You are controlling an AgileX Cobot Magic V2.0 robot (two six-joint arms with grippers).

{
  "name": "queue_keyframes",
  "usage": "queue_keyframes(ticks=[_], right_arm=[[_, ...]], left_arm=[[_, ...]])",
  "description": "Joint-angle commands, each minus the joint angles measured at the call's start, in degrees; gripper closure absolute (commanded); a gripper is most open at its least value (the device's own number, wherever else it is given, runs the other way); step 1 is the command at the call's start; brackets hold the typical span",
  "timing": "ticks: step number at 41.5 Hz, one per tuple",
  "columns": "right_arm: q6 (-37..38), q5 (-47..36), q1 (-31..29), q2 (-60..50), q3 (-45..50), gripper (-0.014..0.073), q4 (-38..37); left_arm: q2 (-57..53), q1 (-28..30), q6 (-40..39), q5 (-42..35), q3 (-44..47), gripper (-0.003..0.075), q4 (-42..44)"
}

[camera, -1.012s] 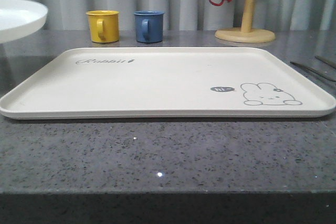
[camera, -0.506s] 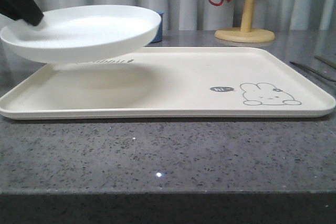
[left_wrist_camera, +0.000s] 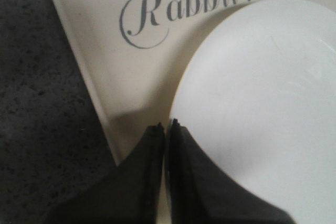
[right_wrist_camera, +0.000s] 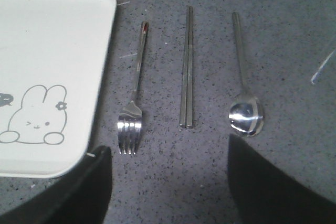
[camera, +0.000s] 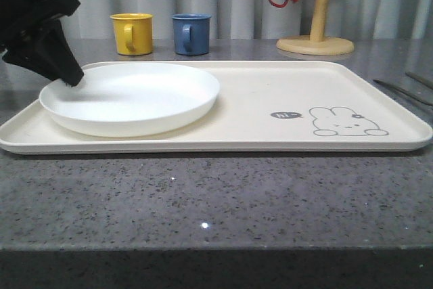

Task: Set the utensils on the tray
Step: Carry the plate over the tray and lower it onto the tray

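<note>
White plate down on tray, cutlery still on the counter.

My left gripper pinches the white plate at its rim, fingers pressed nearly together, keeping it level on the cream tray's left half, beside the Rabbit lettering. Half a second ago the plate hung above the tray; now it rests on it. My right gripper hangs spread wide over the fork, chopsticks and spoon, which lie in a row just beside the tray's rabbit corner, probably lined up for picking.
</note>
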Motion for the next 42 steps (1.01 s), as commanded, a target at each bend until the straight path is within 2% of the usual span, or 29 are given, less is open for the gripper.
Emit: queue_keyframes(ticks=[1, 5, 7, 9, 17, 23, 32, 36, 42], right_arm=[[-0.5, -3.4, -0.4, 0.3, -1.9, 0.0096, -0.6], [-0.5, -3.4, -0.4, 0.3, -1.9, 0.0096, -0.6], [-0.5, -3.4, -0.4, 0.3, -1.9, 0.0096, -0.6], [-0.5, -3.4, -0.4, 0.3, -1.9, 0.0096, -0.6], [-0.5, -3.4, -0.4, 0.3, -1.9, 0.0096, -0.6], [-0.5, -3.4, -0.4, 0.3, -1.9, 0.0096, -0.6], [-0.5, -3.4, -0.4, 0.3, -1.9, 0.0096, -0.6], [-0.5, -3.4, -0.4, 0.3, -1.9, 0.0096, -0.6], [-0.5, -3.4, -0.4, 0.3, -1.9, 0.0096, -0.6]], left_arm=[[-1.9, -0.4, 0.2, -0.4, -1.9, 0.0545, -2.8], [-1.9, -0.4, 0.2, -0.3, -1.9, 0.0370, -2.8], [-2.2, -0.4, 0.2, -0.3, -2.0, 0.0312, -2.7], [-2.5, -0.4, 0.2, -0.2, -2.0, 0.0289, -1.6], [-7.9, -1.8, 0.2, -0.5, -2.0, 0.0290, 1.7], [-13.8, -7.5, -1.7, -0.6, -2.0, 0.0291, 8.9], [-23.1, -20.8, -20.8, -0.7, -0.2, 0.0321, 32.7], [-27.7, -26.1, -27.7, -0.9, 2.2, 0.0321, 38.3], [-34.9, -30.9, -34.9, -1.8, 7.9, 0.0321, 42.7]])
